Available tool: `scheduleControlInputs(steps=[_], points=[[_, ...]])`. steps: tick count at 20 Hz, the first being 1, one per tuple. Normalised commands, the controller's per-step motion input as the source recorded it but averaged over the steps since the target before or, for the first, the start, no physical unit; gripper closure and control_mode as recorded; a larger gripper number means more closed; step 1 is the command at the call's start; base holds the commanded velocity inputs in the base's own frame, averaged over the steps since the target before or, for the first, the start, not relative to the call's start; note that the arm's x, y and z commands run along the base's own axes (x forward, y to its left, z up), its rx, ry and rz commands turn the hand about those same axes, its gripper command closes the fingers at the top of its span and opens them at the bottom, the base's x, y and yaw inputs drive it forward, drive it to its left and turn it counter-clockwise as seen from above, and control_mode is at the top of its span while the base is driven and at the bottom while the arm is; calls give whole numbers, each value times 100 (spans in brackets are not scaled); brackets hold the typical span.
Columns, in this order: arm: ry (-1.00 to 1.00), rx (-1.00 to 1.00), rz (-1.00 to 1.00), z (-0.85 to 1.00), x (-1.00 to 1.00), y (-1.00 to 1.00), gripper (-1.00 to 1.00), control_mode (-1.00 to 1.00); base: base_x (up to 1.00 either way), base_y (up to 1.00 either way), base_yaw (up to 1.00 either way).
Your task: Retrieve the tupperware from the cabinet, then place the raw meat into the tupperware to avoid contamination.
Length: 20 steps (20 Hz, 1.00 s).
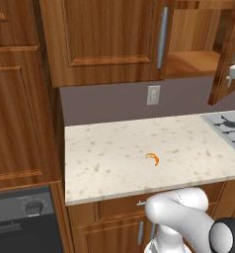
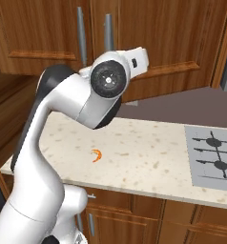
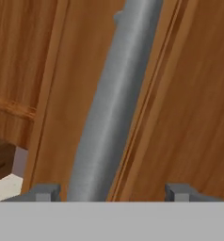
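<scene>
On the bench [image 1: 114, 148], in the left base view, the raw meat [image 1: 152, 158] lay alone below the cabinet [image 1: 104, 39]. In the hand view, the end effector [image 3: 111, 193] stood open astride a handle [image 3: 114, 103]; closing off-centre could slip.

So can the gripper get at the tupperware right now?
Probably not yet. The gripper sits with open jaws either side of the cabinet door's handle, and no tupperware is visible on the shelf showing behind the open door.
</scene>
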Motion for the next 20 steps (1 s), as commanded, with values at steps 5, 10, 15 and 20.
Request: scheduleControlInputs(steps=[5, 10, 15, 20], points=[[-6, 0, 3, 0, -47, -14, -100, -100, 0, 0, 0], [-5, -2, 3, 10, -41, 11, -100, -100, 0, 0, 0], [1, -14, 0, 7, -21, 52, -100, -100, 0, 0, 0], [4, -21, 0, 6, -2, 62, -100, -100, 0, 0, 0]])
